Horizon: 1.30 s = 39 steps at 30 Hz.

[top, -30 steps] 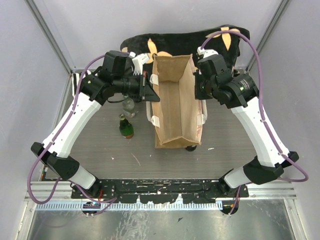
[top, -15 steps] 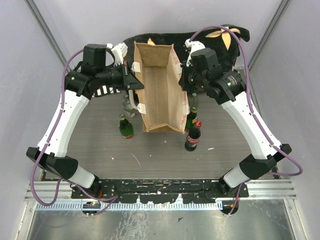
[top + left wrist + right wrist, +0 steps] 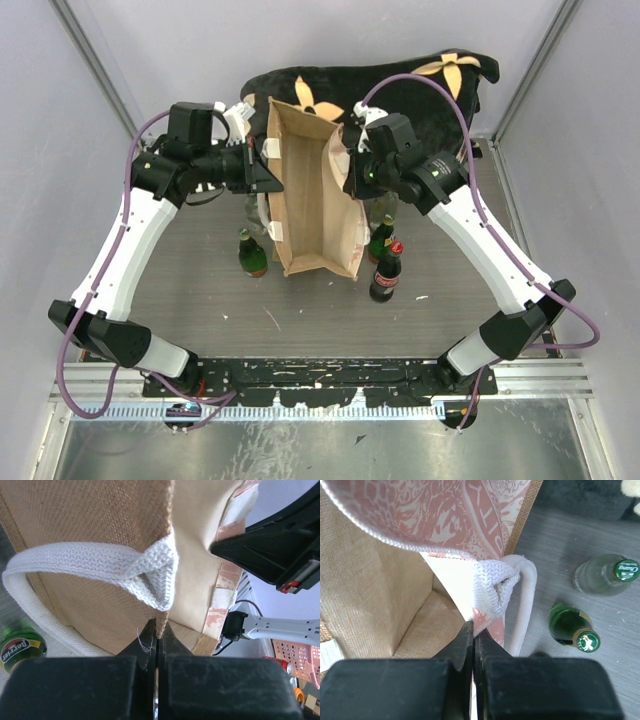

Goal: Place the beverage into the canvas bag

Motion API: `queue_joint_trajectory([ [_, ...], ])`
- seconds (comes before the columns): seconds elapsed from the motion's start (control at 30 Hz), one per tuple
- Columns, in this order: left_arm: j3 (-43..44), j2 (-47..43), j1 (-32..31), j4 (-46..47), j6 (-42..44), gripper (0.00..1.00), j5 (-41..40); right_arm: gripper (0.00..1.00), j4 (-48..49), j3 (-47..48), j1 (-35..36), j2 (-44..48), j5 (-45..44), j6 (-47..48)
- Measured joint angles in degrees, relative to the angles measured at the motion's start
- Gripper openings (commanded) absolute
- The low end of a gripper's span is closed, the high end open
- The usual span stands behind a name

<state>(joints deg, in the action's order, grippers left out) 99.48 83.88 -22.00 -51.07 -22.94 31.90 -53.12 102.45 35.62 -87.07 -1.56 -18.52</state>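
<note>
**Operator:** Left gripper was pinched shut on the rim of the canvas bag, just under its white handle. My right gripper was clamped on the opposite wall the same way.

**Colleague:** What had changed from a second before?

**Operator:** I saw the bag had slid left with both arms. It had covered the right-hand bottles. Now the cola bottle and a green bottle stood just beside it.

**Colleague:** Anything only the wrists showed?

**Operator:** My left wrist view read the label on a Perrier bottle beside the bag. My right one looked down inside the bag and caught a clear bottle with a green cap outside it. Overhead showed the flowered cushion behind.
</note>
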Motion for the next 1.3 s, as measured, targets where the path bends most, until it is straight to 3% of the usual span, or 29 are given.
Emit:
queue_joint_trajectory([
  [0.57,-10.43,-8.9,-0.63,-2.86,0.22,0.0,4.28,0.01,-3.74,-1.01,8.98,2.75,-3.56,-4.31],
  [1.3,-15.93,-6.34,-0.76,-1.49,5.7,0.0,5.6,0.01,-3.89,-9.81,10.05,5.64,-9.16,-9.75],
])
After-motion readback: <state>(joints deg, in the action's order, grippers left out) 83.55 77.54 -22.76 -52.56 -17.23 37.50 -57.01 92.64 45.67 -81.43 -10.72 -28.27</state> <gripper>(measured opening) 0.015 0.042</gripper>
